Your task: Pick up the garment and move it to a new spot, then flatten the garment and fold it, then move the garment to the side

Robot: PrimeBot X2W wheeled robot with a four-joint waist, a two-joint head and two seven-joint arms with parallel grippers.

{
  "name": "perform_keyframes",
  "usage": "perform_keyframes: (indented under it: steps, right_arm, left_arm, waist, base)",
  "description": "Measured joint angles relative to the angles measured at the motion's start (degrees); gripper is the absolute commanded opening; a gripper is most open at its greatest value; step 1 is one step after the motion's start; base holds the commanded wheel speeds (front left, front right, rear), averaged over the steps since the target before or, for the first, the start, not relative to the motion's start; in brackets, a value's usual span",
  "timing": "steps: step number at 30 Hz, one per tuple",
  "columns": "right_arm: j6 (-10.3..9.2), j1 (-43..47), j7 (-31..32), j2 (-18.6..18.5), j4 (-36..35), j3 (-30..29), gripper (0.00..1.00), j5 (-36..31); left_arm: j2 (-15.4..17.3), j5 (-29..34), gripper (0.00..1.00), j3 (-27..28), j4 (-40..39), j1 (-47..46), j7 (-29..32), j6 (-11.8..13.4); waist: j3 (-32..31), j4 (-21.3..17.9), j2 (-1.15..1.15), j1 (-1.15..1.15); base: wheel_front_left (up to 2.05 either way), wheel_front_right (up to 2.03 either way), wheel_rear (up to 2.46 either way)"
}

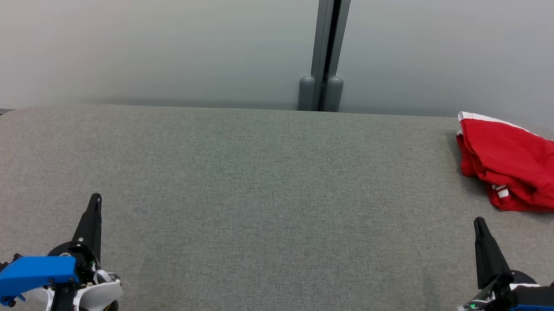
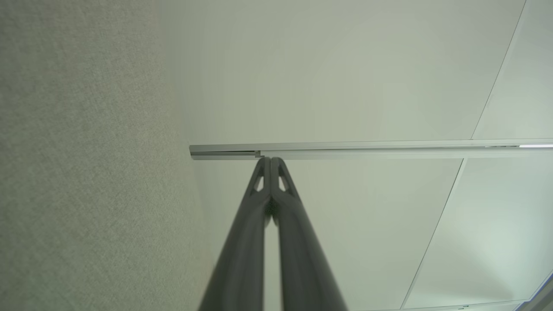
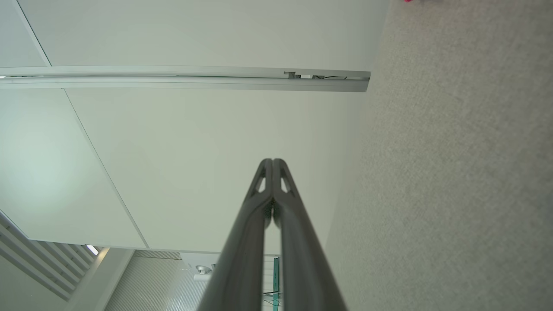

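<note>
The garment (image 1: 520, 163) is a red piece of clothing with white trim, lying crumpled at the far right of the grey felt table (image 1: 265, 184), partly cut off by the head view's right edge. My left gripper (image 1: 95, 199) rests at the lower left, shut and holding nothing, far from the garment. My right gripper (image 1: 479, 223) rests at the lower right, also shut and bare, a short way in front of the garment and apart from it. In the wrist views the left gripper (image 2: 271, 160) and the right gripper (image 3: 272, 161) have their fingers pressed together. A sliver of the garment (image 3: 408, 1) peeks in at the top of the right wrist view.
A pale wall with a grey vertical post (image 1: 324, 46) stands just behind the table's far edge. The table's corners are rounded at the left. Wide bare felt stretches between the two grippers and to the left of the garment.
</note>
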Motion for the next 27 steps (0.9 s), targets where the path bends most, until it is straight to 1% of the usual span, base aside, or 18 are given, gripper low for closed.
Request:
perform_keyframes:
  steps: [27]
  right_arm:
    - [0.00,0.00,0.00,0.00,0.00,0.00,0.00,0.00]
  left_arm:
    - [0.00,0.00,0.00,0.00,0.00,0.00,0.00,0.00]
  waist:
    - [0.00,0.00,0.00,0.00]
  base:
    - [0.00,0.00,0.00]
